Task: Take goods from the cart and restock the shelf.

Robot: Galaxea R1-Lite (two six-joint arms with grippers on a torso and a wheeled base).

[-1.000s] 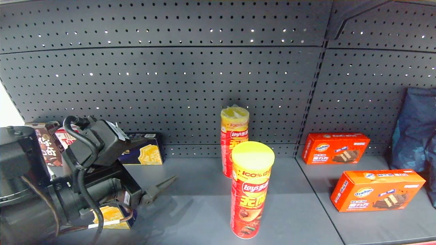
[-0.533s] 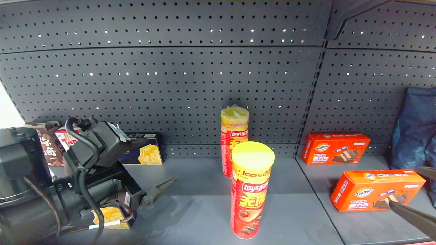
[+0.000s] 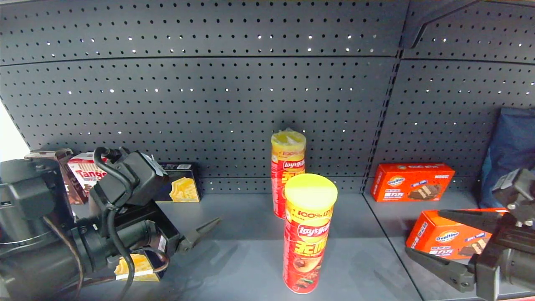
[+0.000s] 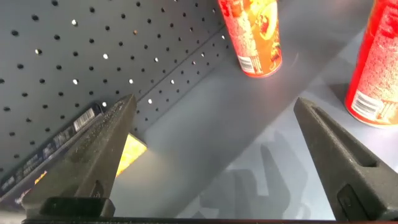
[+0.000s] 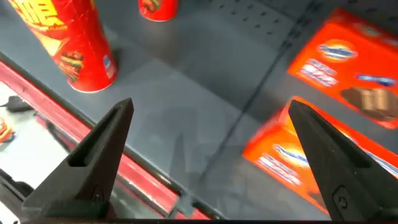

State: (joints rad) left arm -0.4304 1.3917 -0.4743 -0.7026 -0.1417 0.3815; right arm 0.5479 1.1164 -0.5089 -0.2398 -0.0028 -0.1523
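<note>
The right gripper (image 3: pixel 424 232) had its jaws spread wide, holding nothing, low at the shelf's front edge. The front end of the nearer orange chocolate-wafer box (image 3: pixel 434 239) lay between them (whether they touched it, I could not tell). The left gripper (image 4: pixel 214 102) was also gaping wide and empty, low over the bare grey shelf (image 3: pixel 250 251) and pointing toward the two chip cans. The front chip can (image 3: pixel 308 232) stood upright near the shelf's middle, and the rear chip can (image 3: pixel 287 171) stood upright just behind it. A second orange box (image 3: pixel 411 182) lay by the pegboard back panel (image 3: pixel 209 104). A navy cracker box (image 3: pixel 179 188) and a red-and-white box (image 3: pixel 83 173) sat behind the left arm, and a dark blue bag (image 3: pixel 508 154) stood at the far right.
</note>
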